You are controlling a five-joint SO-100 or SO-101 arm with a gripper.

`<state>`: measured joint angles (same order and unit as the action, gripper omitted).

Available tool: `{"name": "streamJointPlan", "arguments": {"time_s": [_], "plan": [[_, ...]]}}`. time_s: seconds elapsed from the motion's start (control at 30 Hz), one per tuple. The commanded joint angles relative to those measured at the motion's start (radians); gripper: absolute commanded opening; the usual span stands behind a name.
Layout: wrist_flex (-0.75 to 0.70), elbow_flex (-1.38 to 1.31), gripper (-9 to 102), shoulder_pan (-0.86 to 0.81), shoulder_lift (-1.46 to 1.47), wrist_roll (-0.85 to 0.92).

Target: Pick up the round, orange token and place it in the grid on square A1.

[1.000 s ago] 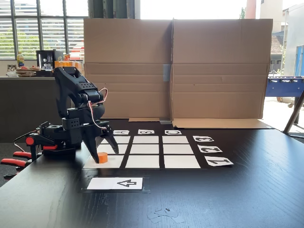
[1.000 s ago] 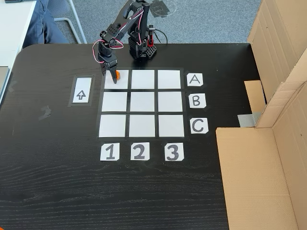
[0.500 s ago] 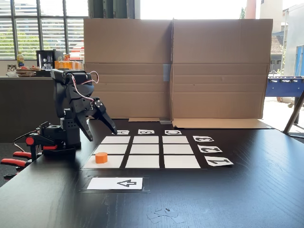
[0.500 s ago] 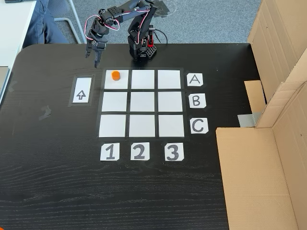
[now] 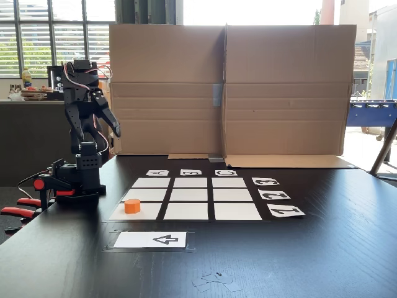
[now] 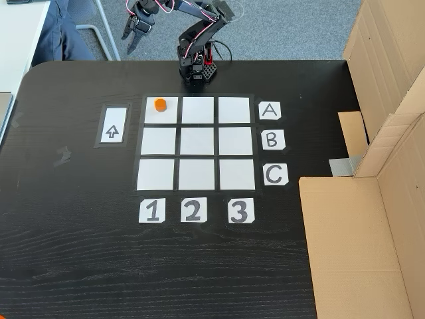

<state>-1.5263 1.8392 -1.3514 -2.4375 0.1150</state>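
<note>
Token (image 6: 160, 104) free; gripper (image 6: 133, 34) agape, empty.

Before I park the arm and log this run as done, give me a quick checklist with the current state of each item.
1. Token sits in square A1, in line with the A and 1 cards: ok.
2. Token inside the cell's edges: ok.
3. Token upright in a fixed view: ok.
4. Gripper empty, fingers spread: ok.
5. Gripper raised well off the grid: ok.
</note>
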Motion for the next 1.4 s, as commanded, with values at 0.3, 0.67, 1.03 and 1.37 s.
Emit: {"name": "streamJointPlan", "arguments": {"time_s": [0.3, 0.67, 1.03, 1.37], "plan": [[0.071, 0.357, 27, -0.298, -0.221, 0.008], [0.302, 0.733, 26, -0.385, -0.373, 0.008], [0.453, 1.035, 22, -0.399, -0.529, 0.002], [0.453, 1.184, 20, -0.440, -0.675, 0.002]]}}
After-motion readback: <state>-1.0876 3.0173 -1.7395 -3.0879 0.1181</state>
